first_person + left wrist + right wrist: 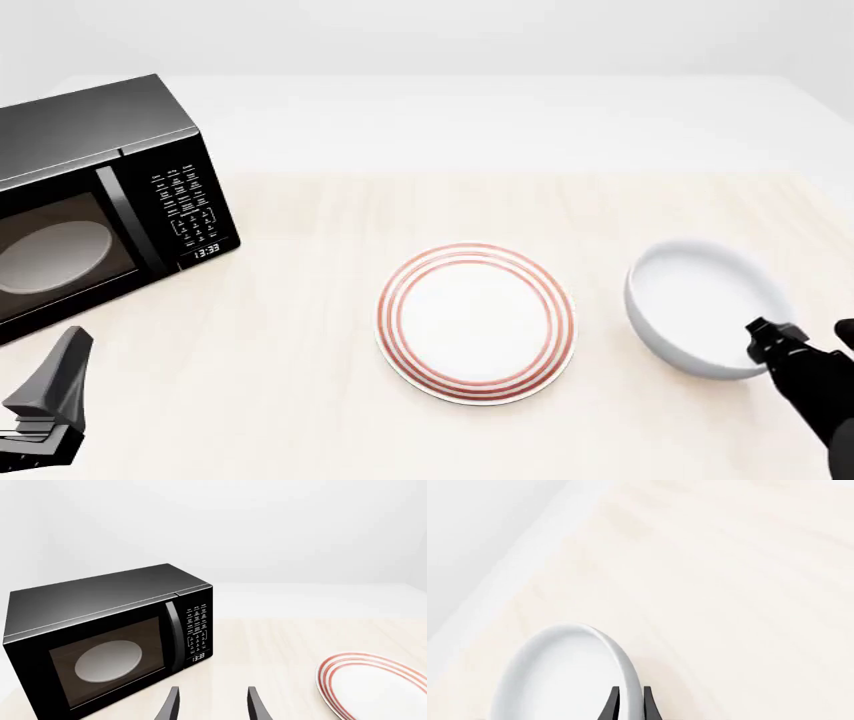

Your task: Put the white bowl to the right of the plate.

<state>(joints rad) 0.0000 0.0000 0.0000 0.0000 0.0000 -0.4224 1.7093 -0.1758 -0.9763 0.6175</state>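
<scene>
Bowl (pixel 694 300) on table (pixel 307 330), right of plate (pixel 477 322); right gripper (pixel 630 704) pinches its rim, left gripper (pixel 212 705) spread beside microwave (pixel 94 200).

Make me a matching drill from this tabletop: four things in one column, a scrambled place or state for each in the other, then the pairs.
Things
1. black microwave oven
2. flat white plate with red rings
3. plain deep white bowl
4. left gripper

Places or states
A. rim between the right gripper's fingers
B. open, holding nothing
C. middle of the pale wooden table
D. far left, door closed

Pairs: 1-D, 2-C, 3-A, 4-B
</scene>
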